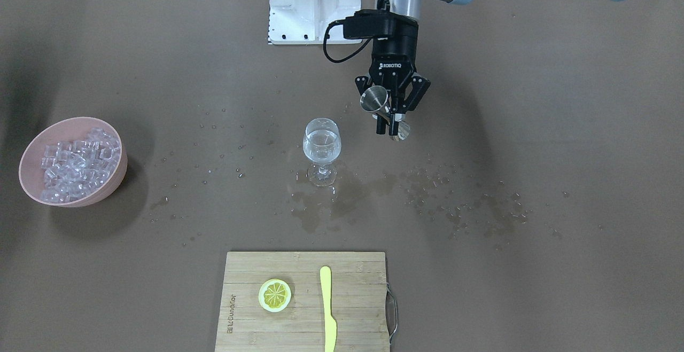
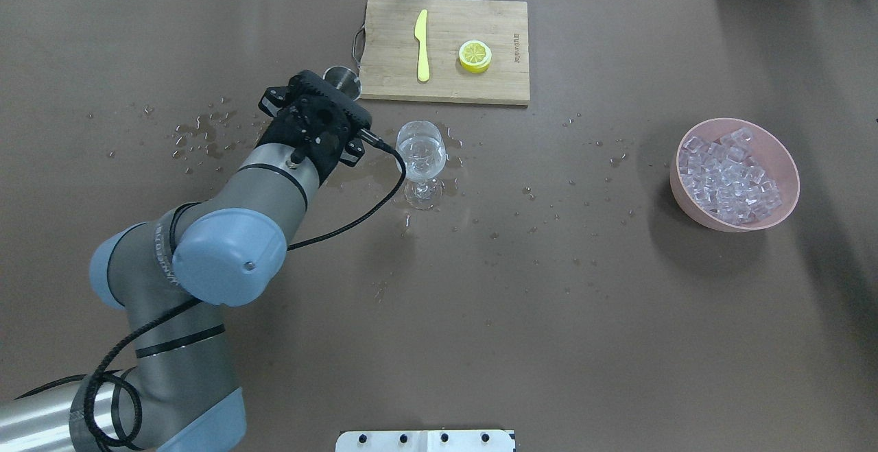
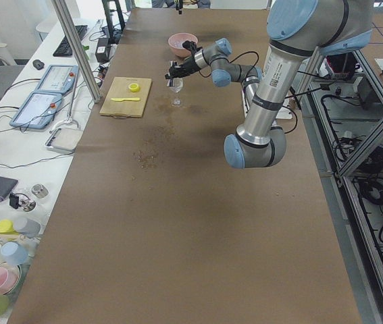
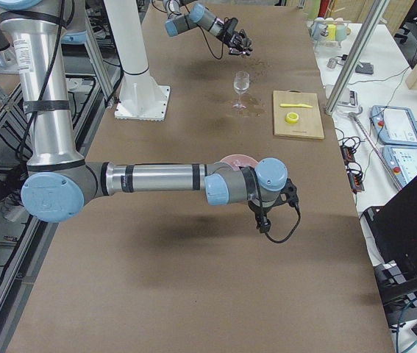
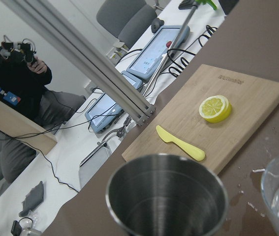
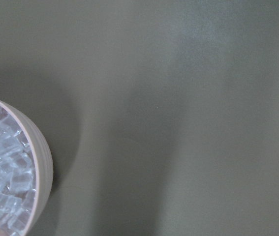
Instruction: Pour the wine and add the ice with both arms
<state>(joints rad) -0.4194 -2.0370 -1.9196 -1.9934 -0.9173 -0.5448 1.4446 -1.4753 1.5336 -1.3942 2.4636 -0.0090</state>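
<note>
The left gripper (image 1: 388, 122) holds an empty, small shiny steel cup (image 1: 374, 98), with the clear stemmed glass (image 1: 321, 141) of water-like wine (image 1: 321, 149) just to its right. The heap of clear ice cubes (image 2: 730, 177) lies in the round pink bowl (image 2: 693, 206), off to the side of the right gripper (image 4: 262, 219), the nearer one. I cannot tell if it is open.

A bamboo cutting board (image 1: 358, 288) lies at 6 o'clock on the brown tabletop (image 1: 561, 101) in the front-facing view, with its metal handle (image 1: 394, 309) on the 3 o'clock edge. A lemon slice (image 1: 274, 295) rests flat on the board. A yellow plastic knife (image 1: 327, 309) lies at the slice's 3 o'clock, apart from it, blade toward 6 o'clock. A white pedestal (image 1: 314, 5) stands at 12 o'clock. Droplets and wet patches (image 1: 470, 205) spread from the middle toward 3 o'clock. The left wrist view shows a seated person in dark clothing (image 5: 18, 93) and two tablets (image 5: 151, 51) beyond the tabletop's edge.
</note>
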